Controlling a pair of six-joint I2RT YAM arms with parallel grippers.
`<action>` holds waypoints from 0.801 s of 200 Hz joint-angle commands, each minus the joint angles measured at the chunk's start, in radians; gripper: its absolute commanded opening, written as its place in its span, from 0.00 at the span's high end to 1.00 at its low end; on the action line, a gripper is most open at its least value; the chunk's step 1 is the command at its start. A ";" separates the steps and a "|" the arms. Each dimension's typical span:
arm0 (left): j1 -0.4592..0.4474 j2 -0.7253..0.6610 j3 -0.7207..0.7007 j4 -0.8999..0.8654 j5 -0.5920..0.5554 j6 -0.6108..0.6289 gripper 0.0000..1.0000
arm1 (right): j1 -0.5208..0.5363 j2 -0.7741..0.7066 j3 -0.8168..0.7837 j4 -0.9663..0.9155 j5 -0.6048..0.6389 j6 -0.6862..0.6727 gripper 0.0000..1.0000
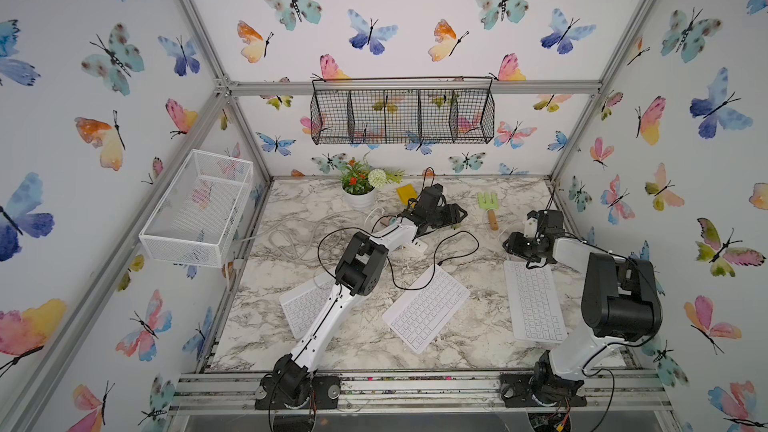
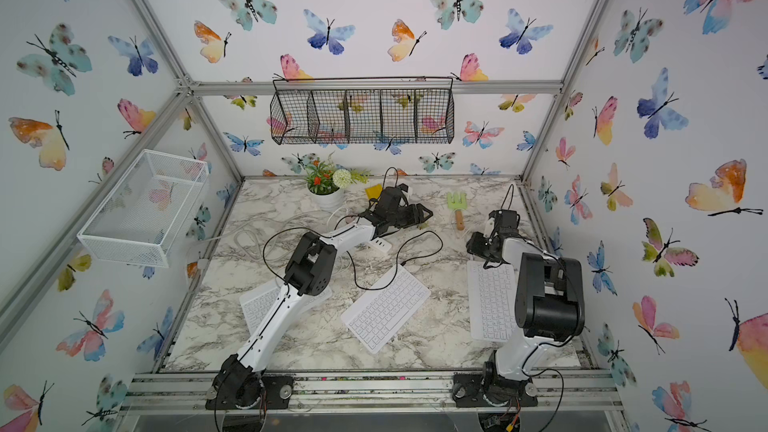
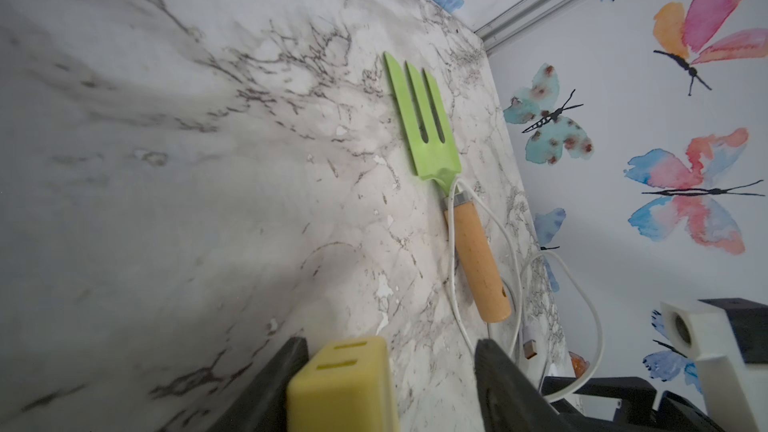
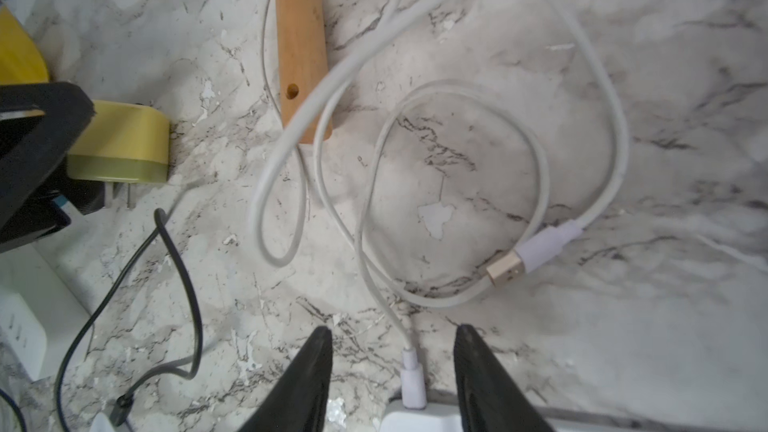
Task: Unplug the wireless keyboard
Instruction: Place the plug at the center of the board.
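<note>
Left keyboard [image 1: 305, 305] partly under left arm; left gripper [image 3: 392, 347] released, jaws apart, yellow adapter [image 3: 340, 384] touching one finger only; middle keyboard [image 1: 426, 309] mid-table [image 1: 365, 347], black cable [image 1: 457, 247] reaching its far corner; right keyboard [image 1: 534, 303] near right edge, lilac plug [image 4: 412, 380] seated in it; right gripper [image 4: 394, 332] unclenched, jaws straddling plug, gap either side.

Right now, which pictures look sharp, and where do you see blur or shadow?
In both top views, sharp and even, though frame rails splay; left wrist view: garden fork crisp, yellow charger blurred, soft shadow on marble; right wrist view: nearest white cable loop blurred.
</note>
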 commanded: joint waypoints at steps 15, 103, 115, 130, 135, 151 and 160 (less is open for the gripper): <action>0.005 -0.033 -0.006 -0.067 0.000 0.022 0.24 | 0.030 0.048 0.046 -0.090 0.120 -0.027 0.52; 0.002 -0.172 0.000 -0.148 -0.064 0.185 0.19 | 0.073 0.073 0.084 -0.171 0.214 -0.029 0.54; -0.002 -0.192 -0.007 -0.153 -0.062 0.210 0.18 | 0.073 0.075 0.085 -0.174 0.212 -0.029 0.54; -0.005 -0.211 -0.011 -0.172 -0.060 0.243 0.17 | 0.073 0.081 0.089 -0.177 0.206 -0.029 0.54; -0.006 -0.216 -0.015 -0.179 -0.063 0.250 0.17 | 0.073 0.083 0.091 -0.177 0.204 -0.028 0.54; -0.006 -0.236 -0.034 -0.190 -0.069 0.267 0.16 | 0.075 0.083 0.091 -0.177 0.200 -0.028 0.54; -0.006 -0.252 -0.052 -0.191 -0.071 0.275 0.16 | 0.075 0.081 0.089 -0.177 0.201 -0.028 0.54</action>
